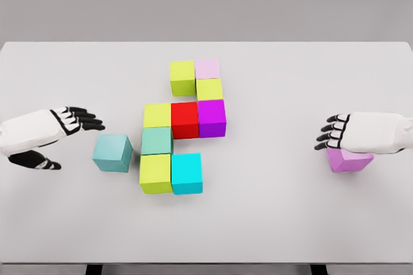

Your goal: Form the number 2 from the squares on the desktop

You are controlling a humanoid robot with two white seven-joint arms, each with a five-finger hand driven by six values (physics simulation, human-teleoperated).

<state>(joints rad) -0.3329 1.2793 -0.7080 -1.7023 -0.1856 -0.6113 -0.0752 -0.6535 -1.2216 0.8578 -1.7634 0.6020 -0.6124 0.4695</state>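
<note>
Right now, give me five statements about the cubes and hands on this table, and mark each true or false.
1. The red cube sits between a yellow cube and a purple cube. True.
2. The right hand is over the violet cube. True.
3. The left hand grips the teal cube. False: its fingers are spread, apart from that cube, holding nothing.
4. The cyan cube is at the top of the cluster. False: it is in the bottom row, beside a lime cube.
5. The pink cube touches the teal cube. False: pink is in the top row; teal stands apart, left of the cluster.
</note>
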